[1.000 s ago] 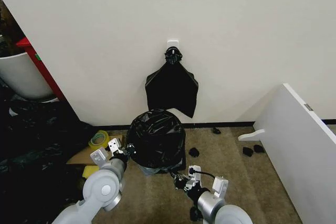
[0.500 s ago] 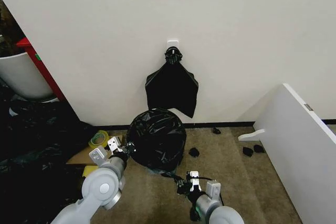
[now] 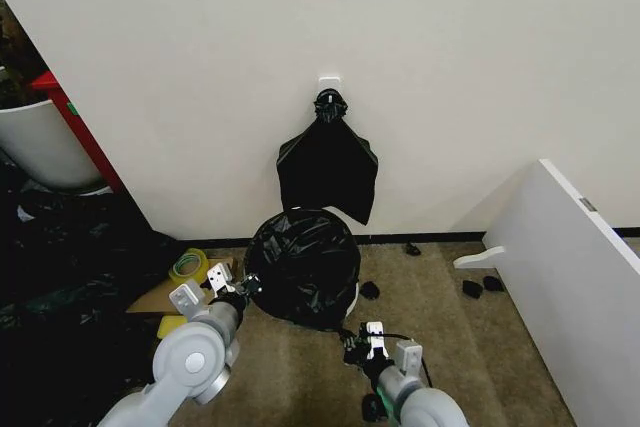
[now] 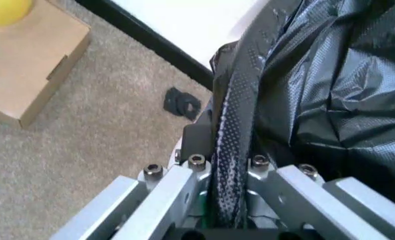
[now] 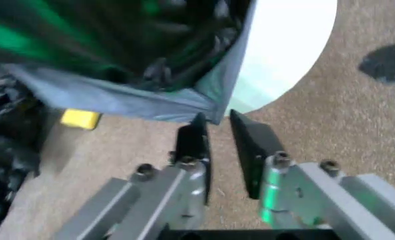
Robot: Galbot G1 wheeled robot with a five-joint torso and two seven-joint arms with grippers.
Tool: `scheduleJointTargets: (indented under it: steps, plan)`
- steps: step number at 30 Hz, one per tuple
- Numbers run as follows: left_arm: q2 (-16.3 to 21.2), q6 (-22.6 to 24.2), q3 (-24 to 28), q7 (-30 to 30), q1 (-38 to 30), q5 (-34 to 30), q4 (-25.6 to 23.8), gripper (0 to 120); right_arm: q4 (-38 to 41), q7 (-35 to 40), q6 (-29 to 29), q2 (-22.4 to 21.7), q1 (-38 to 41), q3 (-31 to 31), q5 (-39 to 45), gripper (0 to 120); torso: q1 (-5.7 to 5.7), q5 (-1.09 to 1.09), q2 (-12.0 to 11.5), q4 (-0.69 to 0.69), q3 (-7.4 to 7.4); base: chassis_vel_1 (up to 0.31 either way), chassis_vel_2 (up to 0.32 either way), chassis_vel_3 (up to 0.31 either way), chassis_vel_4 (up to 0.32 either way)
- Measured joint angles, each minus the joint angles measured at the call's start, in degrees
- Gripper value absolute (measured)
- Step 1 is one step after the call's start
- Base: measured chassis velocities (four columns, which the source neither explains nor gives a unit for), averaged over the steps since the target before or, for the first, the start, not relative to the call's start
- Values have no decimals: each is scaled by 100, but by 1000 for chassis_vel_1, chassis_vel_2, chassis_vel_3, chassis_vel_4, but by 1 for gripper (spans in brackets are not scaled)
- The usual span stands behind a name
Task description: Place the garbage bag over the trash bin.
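Beige carpet runs up to a plain wall with a dark skirting board. At 12 o'clock from the robot, close to the wall, stands the bin, nearly all of it draped in the bag; only a sliver of white shows at its 4 o'clock side. Above it a bunch of spare bags hangs from a wall hook.

The left gripper sits at the bag's 9 o'clock edge, clamped on a gathered fold of the bag, which runs between its fingers in the left wrist view. The right gripper hovers at 5 o'clock of the bin, narrowly parted and holding nothing; in the right wrist view the bag's hem hangs just beyond its fingertips.

The bag looks draped but not yet seated. To do this well, I judge the left should keep gentle tension so the film does not slip off, while the right takes the loose hem low and draws it down evenly; pulling hard could tip the light bin.

Room is tight at 12 o'clock by the wall. A box and tape roll crowd 9 o'clock, a white panel lies at 3 o'clock, and open carpet sits at 6 o'clock.
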Motion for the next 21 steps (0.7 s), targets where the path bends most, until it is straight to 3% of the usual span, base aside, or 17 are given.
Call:
scheduleJointTargets:
  steps: [2, 5, 7, 8, 10, 12, 18, 21]
  plan:
    - [6, -16, 0, 55, 5, 78, 32, 1, 55, -51, 52, -57, -62, 18, -87, 20, 0, -1, 0, 0, 0, 0, 0, 0, 0]
    - [65, -151, -4, 372, 2, 540, 268, 1, 356, -284, 222, -341, -346, 119, -332, 36, 0, 0, 0, 0, 0, 0, 0, 0, 0]
    - [79, -184, -4, 451, 0, 652, 317, 1, 410, -318, 232, -379, -392, 137, -349, 38, 0, -1, 0, 0, 0, 0, 0, 0, 0]
    - [132, -309, -8, 740, -6, 986, 475, 1, 583, -428, 254, -508, -545, 199, -390, 46, 0, -1, 0, 0, 0, 0, 0, 0, 0]
    - [160, -371, -9, 883, -5, 1106, 536, 1, 623, -460, 260, -540, -578, 216, -396, 50, 0, 2, 0, 0, 0, 0, 0, 0, 0]
    - [315, -798, -59, 1716, 39, 1652, 877, 1, 927, -722, 374, -781, -829, 372, -389, 59, 0, -3, 0, -2, 0, 0, 0, 0, 0]
    - [491, -1337, -187, 2748, 150, 1899, 1281, 1, 1225, -1175, 608, -971, -966, 670, -147, 78, 0, -1, 0, 2, 0, 0, 0, 0, 0]
    - [641, -2003, -199, 3636, 222, 2347, 1651, 1, 1424, -1695, 946, -1155, -1024, 1027, -198, 93, 0, 0, 0, -1, 0, 0, 0, 0, 0]
